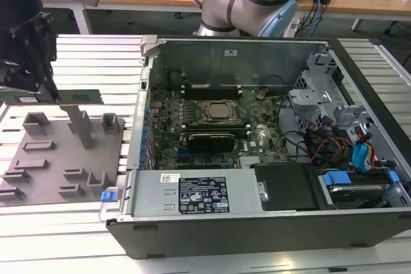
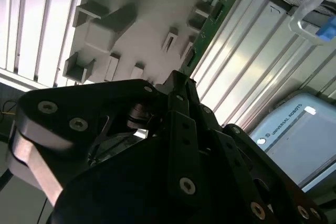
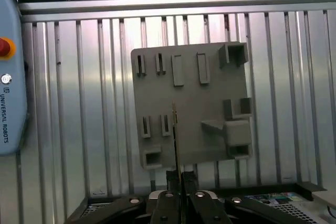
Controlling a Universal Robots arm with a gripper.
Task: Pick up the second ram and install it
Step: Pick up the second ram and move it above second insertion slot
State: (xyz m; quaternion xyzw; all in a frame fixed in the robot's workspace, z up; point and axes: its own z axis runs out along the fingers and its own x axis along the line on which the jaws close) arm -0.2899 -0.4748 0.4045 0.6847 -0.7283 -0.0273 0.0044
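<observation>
My black gripper (image 1: 40, 89) hangs at the exterior view's left, above the gray plastic fixture (image 1: 61, 152), and is shut on the second ram (image 1: 74, 97), a thin green stick held level above the fixture's upright blocks. In the second wrist view the ram (image 2: 207, 32) reaches out from the gripper (image 2: 181, 80) over the fixture (image 2: 142, 9). In the first wrist view the ram (image 3: 175, 135) shows edge-on, pinched in the gripper (image 3: 179, 179) over the fixture (image 3: 199, 103).
The open computer case (image 1: 212, 229) lies to the exterior view's right of the fixture, with its motherboard (image 1: 260, 136) and silver processor (image 1: 218, 110) exposed. A blue latch (image 1: 109, 194) sticks out at the case's corner. A pale blue teach pendant (image 3: 10, 77) lies to the first wrist view's left of the fixture on the slatted metal table (image 3: 294, 77).
</observation>
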